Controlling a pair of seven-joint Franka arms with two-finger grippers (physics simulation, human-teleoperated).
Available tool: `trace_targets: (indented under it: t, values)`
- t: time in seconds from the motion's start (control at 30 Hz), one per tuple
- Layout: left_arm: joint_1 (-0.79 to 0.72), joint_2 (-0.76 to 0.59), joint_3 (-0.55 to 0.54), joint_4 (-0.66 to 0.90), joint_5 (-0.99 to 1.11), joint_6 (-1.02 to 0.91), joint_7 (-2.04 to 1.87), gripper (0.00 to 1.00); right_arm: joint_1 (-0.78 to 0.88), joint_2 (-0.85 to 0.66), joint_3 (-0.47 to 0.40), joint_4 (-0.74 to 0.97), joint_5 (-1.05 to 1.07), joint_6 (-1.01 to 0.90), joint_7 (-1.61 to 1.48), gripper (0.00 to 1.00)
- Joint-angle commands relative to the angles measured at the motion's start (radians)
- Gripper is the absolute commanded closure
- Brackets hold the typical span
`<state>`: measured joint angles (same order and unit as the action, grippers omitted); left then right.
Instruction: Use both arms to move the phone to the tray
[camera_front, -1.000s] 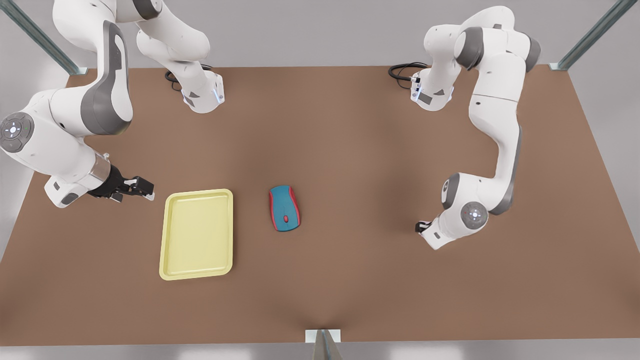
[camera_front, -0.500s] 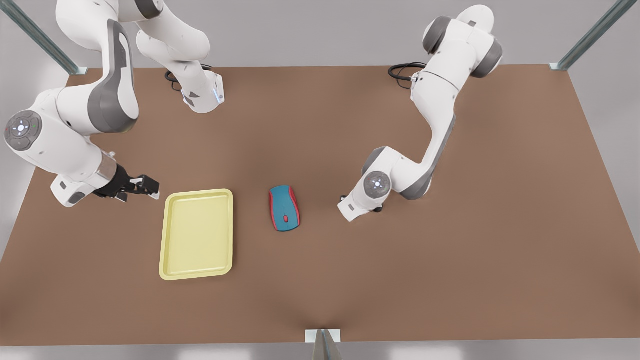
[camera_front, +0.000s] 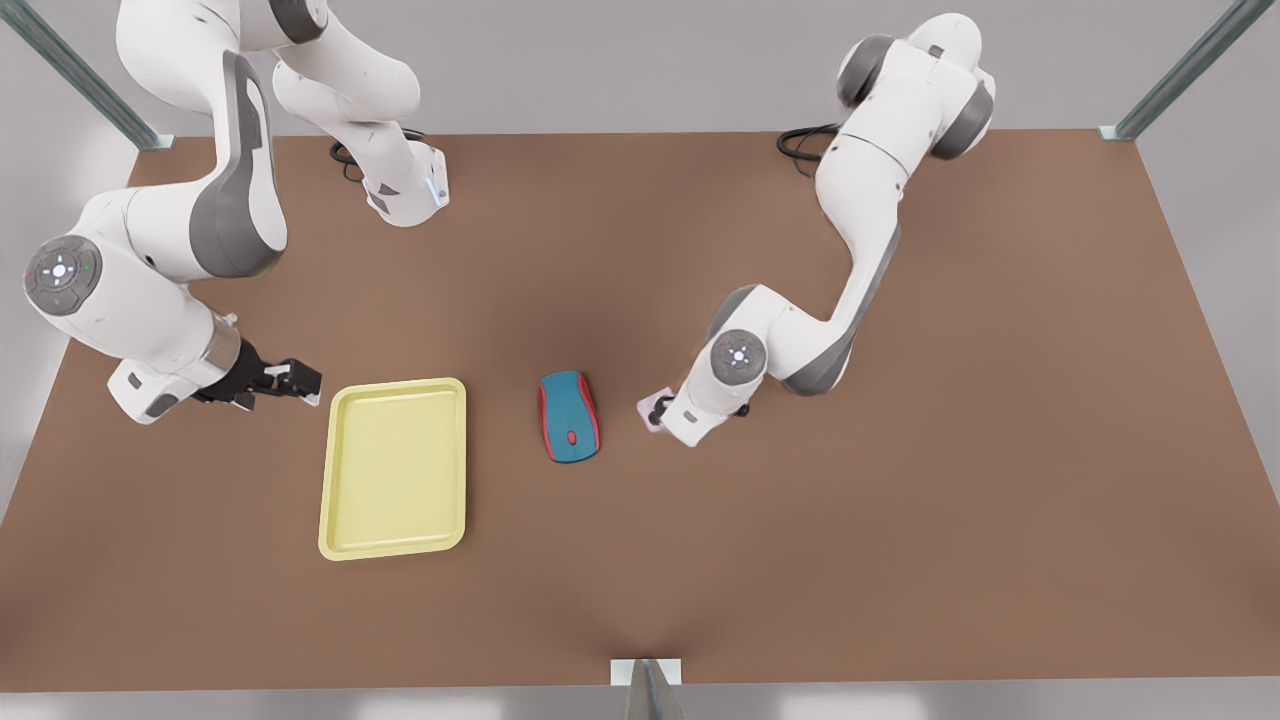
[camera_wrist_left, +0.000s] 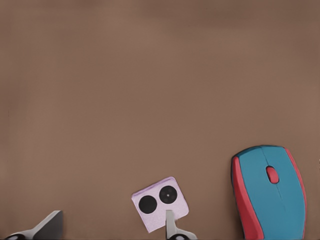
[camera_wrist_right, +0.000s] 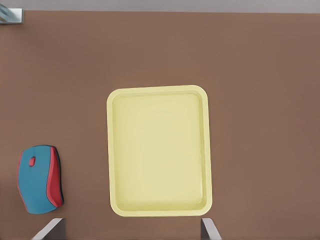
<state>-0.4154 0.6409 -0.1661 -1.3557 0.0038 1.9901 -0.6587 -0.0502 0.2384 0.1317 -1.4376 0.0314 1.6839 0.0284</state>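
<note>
The pale pink phone (camera_wrist_left: 160, 202) lies flat on the brown table with its two black circles up, to the front view's right of the teal-and-red mouse (camera_front: 569, 416). In the front view only a corner of the phone (camera_front: 654, 408) peeks out from under the left arm's wrist (camera_front: 700, 405). My left gripper (camera_wrist_left: 110, 227) is open, and one fingertip (camera_wrist_left: 170, 222) overlaps the phone's edge. The pale yellow tray (camera_front: 394, 467) lies to the front view's left of the mouse. My right gripper (camera_front: 290, 380) hangs open just off the tray's far left corner, and the tray (camera_wrist_right: 159, 150) holds nothing.
The mouse (camera_wrist_left: 270, 192) lies close beside the phone, between it and the tray. Both arm bases (camera_front: 405, 190) stand at the far edge with black cables (camera_front: 800, 145). Metal frame posts (camera_front: 645, 690) stand at the table's corners and near edge.
The left arm has swung from the front view's right towards the mouse, and the phone's corner now shows at its wrist. The right gripper has crept slightly towards the tray.
</note>
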Motion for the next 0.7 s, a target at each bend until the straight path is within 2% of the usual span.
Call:
trace_targets:
  t: [0.0,0.03,0.07,0.1,0.13,0.17,0.23,0.33,0.4,0.53,0.6,0.67]
  values:
    - [0.107,-0.064,0.007,0.012,0.005,-0.172,0.026,0.0,0.001,0.009,0.0,0.003,0.005,0.006,-0.005,0.0]
    - [0.136,-0.075,0.008,0.023,0.01,-0.188,0.105,0.0,-0.002,0.036,-0.001,0.052,0.01,-0.007,-0.007,0.0]
    - [0.149,-0.098,0.074,0.023,0.016,-0.188,0.181,0.0,0.0,0.067,-0.001,0.063,0.007,-0.033,0.011,0.0]
    - [0.15,-0.118,0.137,0.024,0.009,-0.22,0.414,0.0,0.018,0.067,0.003,0.063,-0.005,-0.033,0.195,0.0]
    - [0.156,-0.122,0.206,0.032,-0.011,-0.231,0.545,0.0,0.064,0.067,0.002,0.065,-0.037,-0.026,0.249,0.0]
    - [0.205,-0.139,0.221,0.032,-0.074,-0.243,0.661,0.0,0.081,0.084,0.002,0.063,-0.03,-0.018,0.335,0.0]
    - [0.297,-0.171,0.224,0.032,-0.082,-0.243,0.827,0.0,0.179,0.122,0.003,0.062,-0.03,0.056,0.593,0.0]
    - [0.297,-0.193,0.234,0.021,-0.077,-0.292,0.806,0.0,0.309,0.173,0.003,0.032,-0.085,0.154,0.824,0.0]
    - [0.297,-0.187,0.237,0.02,-0.076,-0.292,0.807,0.0,0.371,0.222,0.003,0.039,-0.085,0.163,1.123,0.0]
    - [0.299,-0.181,0.237,0.018,-0.074,-0.284,0.807,0.0,0.526,0.456,0.008,0.253,-0.087,0.166,1.732,0.0]
    - [0.299,-0.175,0.237,0.018,-0.074,-0.281,0.807,0.0,0.573,0.49,0.006,0.256,-0.102,0.275,2.001,0.0]
    - [0.299,-0.175,0.237,0.018,-0.074,-0.281,0.807,0.0,0.641,0.522,-0.004,0.27,-0.146,0.321,2.117,0.0]
